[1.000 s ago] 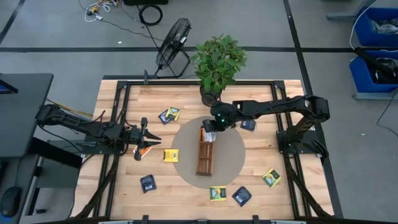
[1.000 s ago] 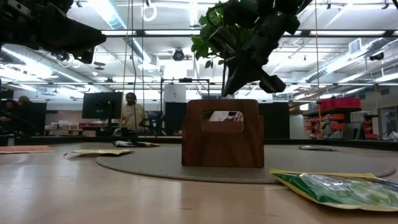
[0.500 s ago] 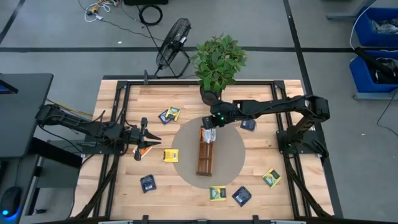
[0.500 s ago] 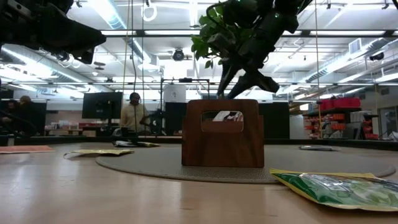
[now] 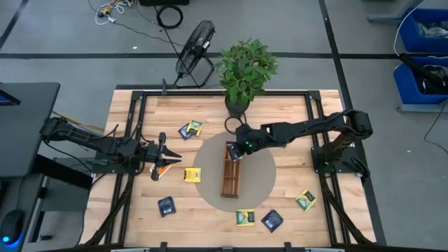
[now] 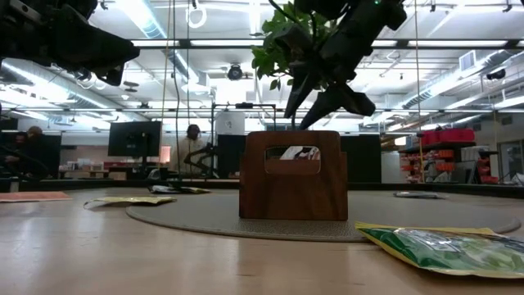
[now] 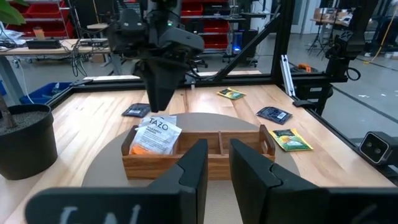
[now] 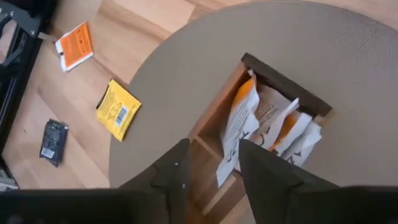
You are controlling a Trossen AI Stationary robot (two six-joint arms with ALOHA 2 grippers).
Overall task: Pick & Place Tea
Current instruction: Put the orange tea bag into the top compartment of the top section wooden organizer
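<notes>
High view: right claw (image 5: 236,150) above tray (image 5: 231,178).

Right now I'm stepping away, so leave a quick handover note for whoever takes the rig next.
Right gripper: open and empty, above the end slot of the wooden tray nearest the plant.
Left gripper: open, waiting over the table's left side beside an orange sachet.
Done: orange-and-white sachets stand in that end slot.
Left: sachets lie loose around the round mat, among them a yellow one and a dark one. The other slots look empty.
</notes>
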